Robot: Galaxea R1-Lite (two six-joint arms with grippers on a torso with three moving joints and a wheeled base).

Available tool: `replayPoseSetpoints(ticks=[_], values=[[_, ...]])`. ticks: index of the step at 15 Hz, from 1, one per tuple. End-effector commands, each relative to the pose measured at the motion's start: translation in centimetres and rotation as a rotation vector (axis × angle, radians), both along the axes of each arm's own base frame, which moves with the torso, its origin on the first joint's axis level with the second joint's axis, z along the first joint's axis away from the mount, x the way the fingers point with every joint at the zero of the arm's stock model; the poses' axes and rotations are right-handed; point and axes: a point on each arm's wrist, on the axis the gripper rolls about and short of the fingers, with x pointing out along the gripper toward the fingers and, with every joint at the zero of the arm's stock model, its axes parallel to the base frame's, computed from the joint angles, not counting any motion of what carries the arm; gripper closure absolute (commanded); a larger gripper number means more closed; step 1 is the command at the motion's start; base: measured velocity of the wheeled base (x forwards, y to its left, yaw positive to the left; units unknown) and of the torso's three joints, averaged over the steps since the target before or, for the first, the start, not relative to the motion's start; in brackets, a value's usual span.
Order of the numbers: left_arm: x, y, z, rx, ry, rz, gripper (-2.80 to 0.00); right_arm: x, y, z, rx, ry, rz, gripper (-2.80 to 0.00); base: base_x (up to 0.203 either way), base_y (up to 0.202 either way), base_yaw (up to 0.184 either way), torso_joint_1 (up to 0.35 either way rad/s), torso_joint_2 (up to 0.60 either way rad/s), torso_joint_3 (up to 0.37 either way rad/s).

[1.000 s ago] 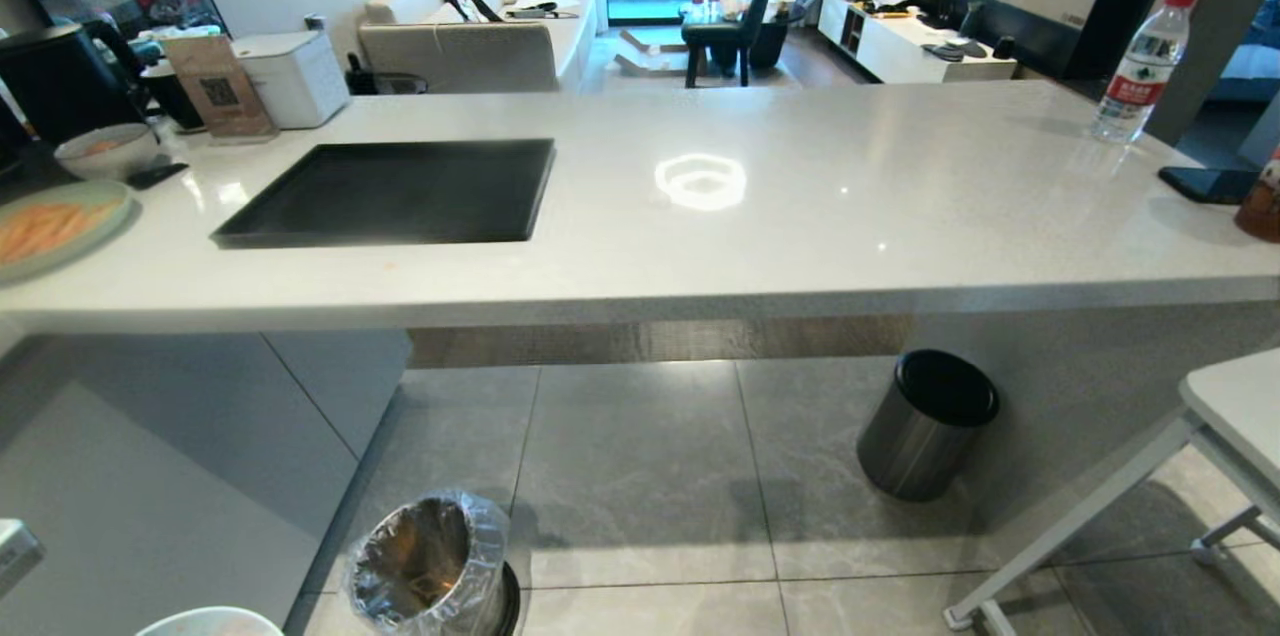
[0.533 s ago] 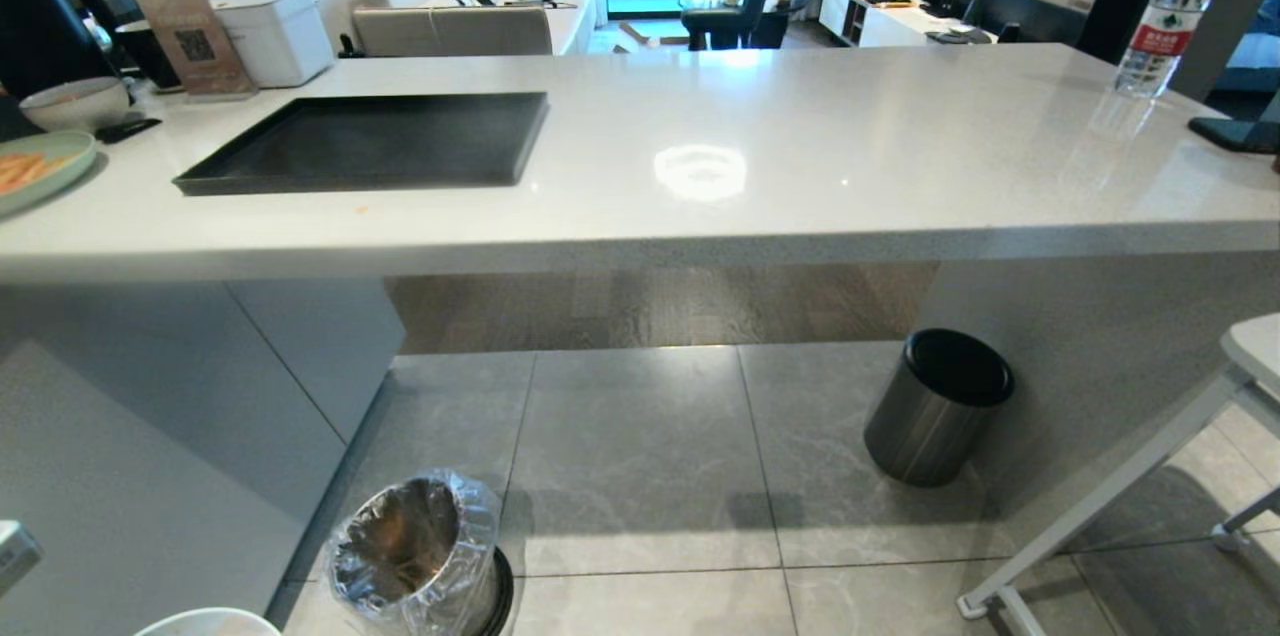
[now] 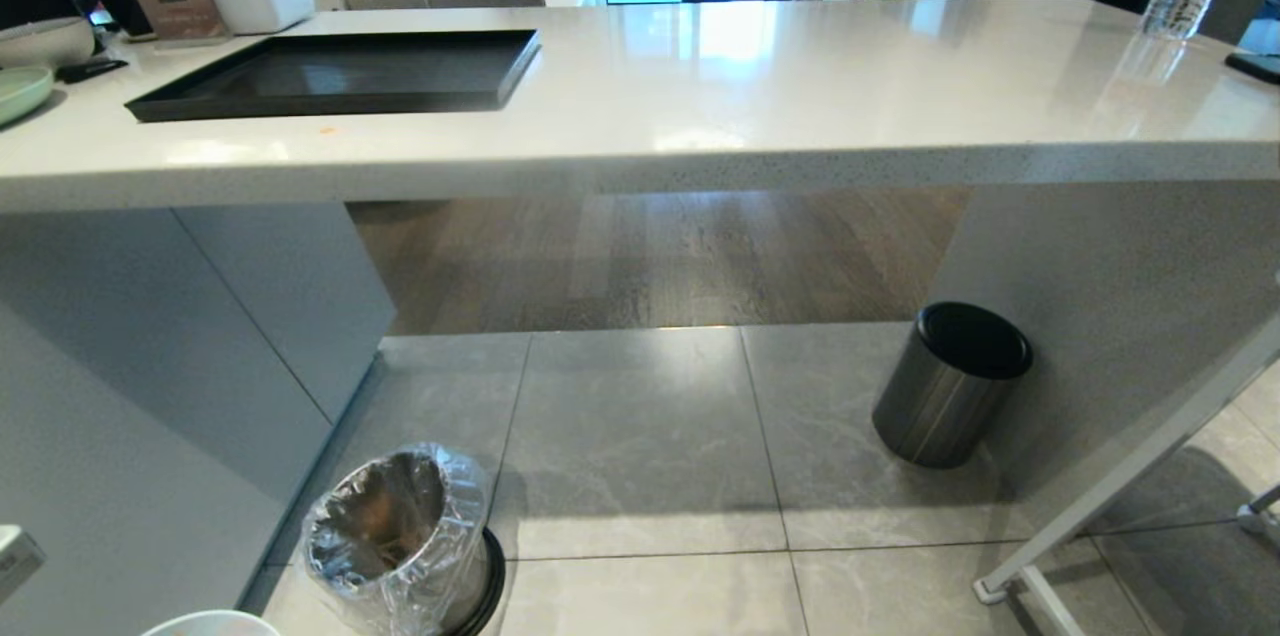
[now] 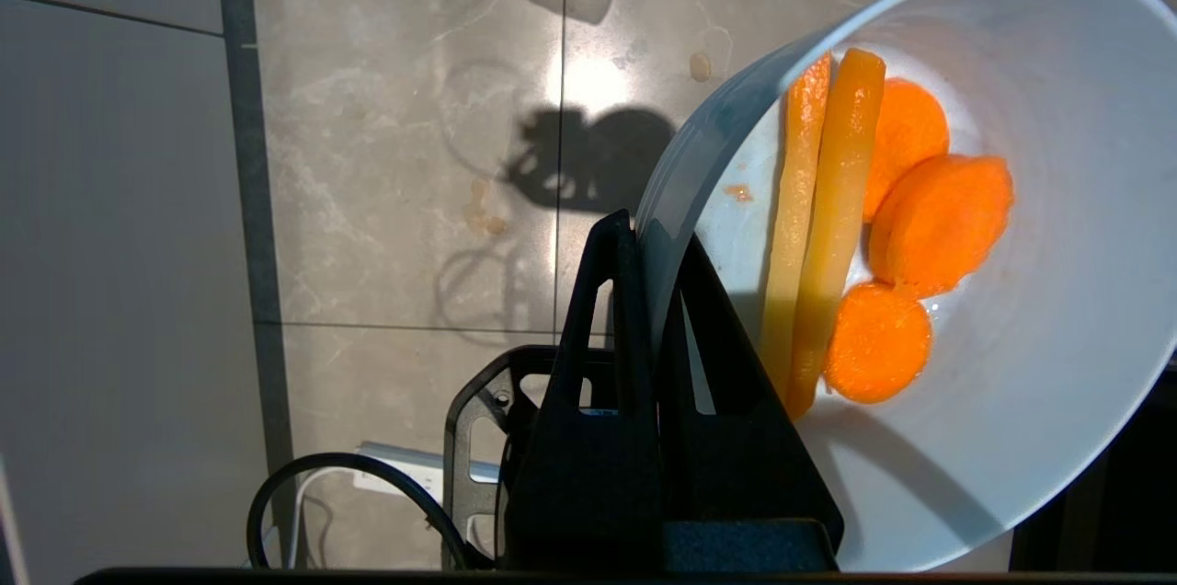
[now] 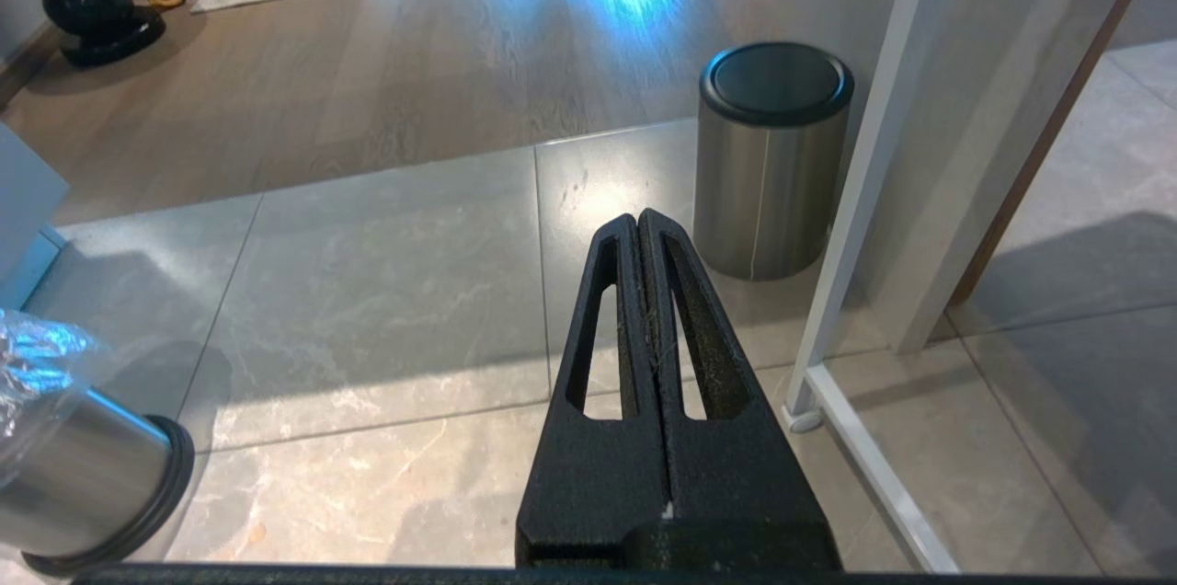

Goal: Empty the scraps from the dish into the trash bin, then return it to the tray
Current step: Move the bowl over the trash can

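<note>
I hold the glossy ceramic bowl (image 4: 1011, 291) by its rim, left gripper (image 4: 648, 240) clenched on it; slippery, breakable, carrot scraps (image 4: 874, 226) loose inside.

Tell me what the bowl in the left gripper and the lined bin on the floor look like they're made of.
The dish looks like glazed ceramic: pale, glossy, with a smooth rim, though hard plastic can't be ruled out. The trash bin looks like polished metal, its inside mirror-bright, lined with a thin clear plastic bag that crinkles over the rim, on a black base ring.
</note>
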Motion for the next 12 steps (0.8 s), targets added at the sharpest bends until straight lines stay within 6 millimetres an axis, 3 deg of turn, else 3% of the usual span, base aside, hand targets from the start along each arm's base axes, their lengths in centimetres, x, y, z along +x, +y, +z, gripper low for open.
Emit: replayPoseSetpoints(ticks=[1, 12], values=[[-0.06, -0.01, -0.12, -0.002, 0.007, -0.001, 0.0, 0.01, 0.0, 0.03, 0.001, -0.001, 0.0, 0.0, 0.0, 0.0, 0.0, 0.002, 0.25, 0.282], [-0.08, -0.09, -0.23, 0.0, 0.012, -0.013, 0.0, 0.0, 0.0, 0.02, 0.001, -0.003, 0.0, 0.0, 0.0, 0.0, 0.0, 0.009, 0.03, 0.033]])
